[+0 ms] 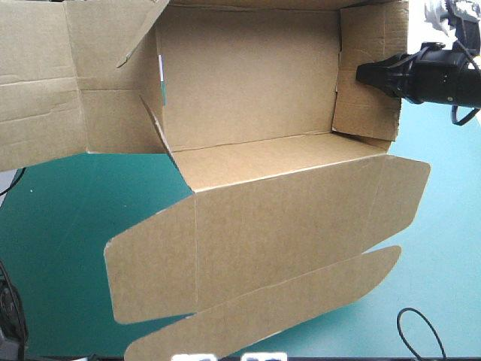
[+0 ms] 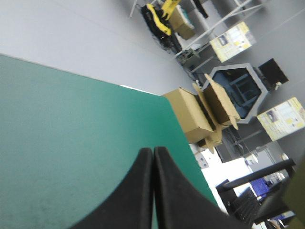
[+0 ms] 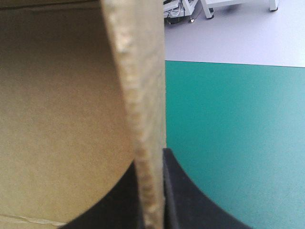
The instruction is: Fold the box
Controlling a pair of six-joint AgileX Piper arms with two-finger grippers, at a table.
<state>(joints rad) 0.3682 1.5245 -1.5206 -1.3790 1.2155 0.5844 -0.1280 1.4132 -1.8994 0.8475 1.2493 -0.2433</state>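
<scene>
The brown box (image 1: 248,90) is held up off the teal-green cover, its open inside facing the high view. Its back, left and right walls are raised. A long front panel with rounded tabs (image 1: 285,226) hangs out toward the near edge, and a wide flap (image 1: 37,83) spreads out at the left. My right gripper (image 1: 364,74) comes in from the right and is shut on the right wall (image 1: 368,68). In the right wrist view the board's edge (image 3: 143,95) runs between its black fingers (image 3: 183,200). My left gripper (image 2: 153,152) is shut and empty over bare cover, and the high view does not show it.
Bare teal-green cover (image 1: 60,226) shows at the near left and along the right side (image 1: 443,241) beside the hanging panel. In the left wrist view the table's corner (image 2: 162,95) lies ahead of the left gripper.
</scene>
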